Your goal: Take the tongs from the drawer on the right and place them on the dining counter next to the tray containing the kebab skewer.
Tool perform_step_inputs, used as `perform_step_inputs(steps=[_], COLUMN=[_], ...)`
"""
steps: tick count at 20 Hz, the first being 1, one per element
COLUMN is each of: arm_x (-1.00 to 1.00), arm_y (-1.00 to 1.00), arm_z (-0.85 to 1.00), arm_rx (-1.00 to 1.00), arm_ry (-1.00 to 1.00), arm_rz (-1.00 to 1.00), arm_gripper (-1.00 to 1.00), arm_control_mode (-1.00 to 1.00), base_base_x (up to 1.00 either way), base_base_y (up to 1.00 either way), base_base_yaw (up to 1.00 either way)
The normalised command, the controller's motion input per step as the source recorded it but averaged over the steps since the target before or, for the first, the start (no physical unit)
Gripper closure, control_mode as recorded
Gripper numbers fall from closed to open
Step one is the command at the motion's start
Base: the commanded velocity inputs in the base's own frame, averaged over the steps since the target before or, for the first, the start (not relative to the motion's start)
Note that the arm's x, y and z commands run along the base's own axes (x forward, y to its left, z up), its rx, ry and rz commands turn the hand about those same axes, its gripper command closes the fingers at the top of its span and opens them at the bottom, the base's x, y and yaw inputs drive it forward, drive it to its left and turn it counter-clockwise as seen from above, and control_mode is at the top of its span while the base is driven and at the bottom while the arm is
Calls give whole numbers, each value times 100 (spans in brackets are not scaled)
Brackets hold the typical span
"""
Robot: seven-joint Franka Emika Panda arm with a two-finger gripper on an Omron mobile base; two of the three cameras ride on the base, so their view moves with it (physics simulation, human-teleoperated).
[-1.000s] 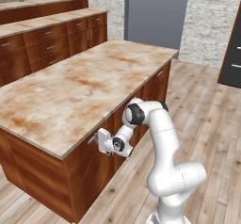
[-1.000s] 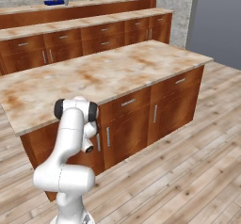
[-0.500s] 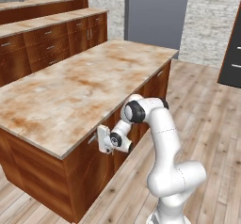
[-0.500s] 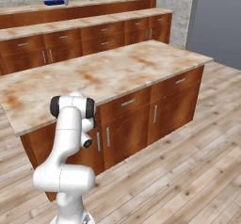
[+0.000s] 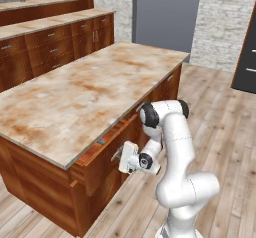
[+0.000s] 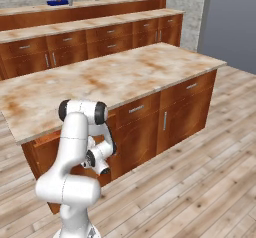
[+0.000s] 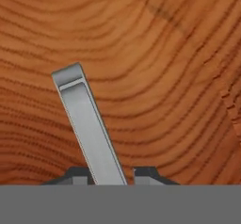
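Observation:
The drawer (image 5: 101, 153) sits at the near end of the island, under its marbled top, and juts out a little. In the hand view its silver bar handle (image 7: 89, 124) runs slantwise across the wood front and passes between my two dark fingertips (image 7: 77, 173). My gripper (image 5: 121, 157) (image 7: 110, 173) is shut on that handle. The tongs are hidden but for a grey end in the drawer's open gap. Far back, the blue tray (image 6: 57, 2) rests on the dining counter (image 6: 120, 3). The kebab skewer is too small to make out.
The island top (image 5: 75, 97) spreads out to my right, with more drawers and doors (image 6: 165, 119) along its side. A lower counter row (image 6: 100, 34) stands between the island and the dining counter. Open wooden floor (image 6: 200, 182) lies to the right.
My hand has drawn back a little from the island, and the drawer front has come out with it. The base has not moved.

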Motion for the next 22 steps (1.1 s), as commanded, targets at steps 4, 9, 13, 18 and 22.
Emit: perform_step_inputs(steps=[4, 9, 13, 18, 22], arm_x=[-100, -100, -78, -67, -11], arm_y=[-100, -100, -95, -89, -96], arm_z=[-4, 0, -2, 49, 100], arm_rx=[45, 43, -3, -9, -8], arm_ry=[5, 4, 4, 22, 3], arm_rz=[0, 0, 0, 13, 23], arm_gripper=[100, 100, 100, 100, 100], arm_control_mode=[-100, -100, -100, -100, -100], base_base_x=[0, 0, 0, 0, 0], base_base_y=[0, 0, 0, 0, 0], base_base_yaw=[0, 0, 0, 0, 0])
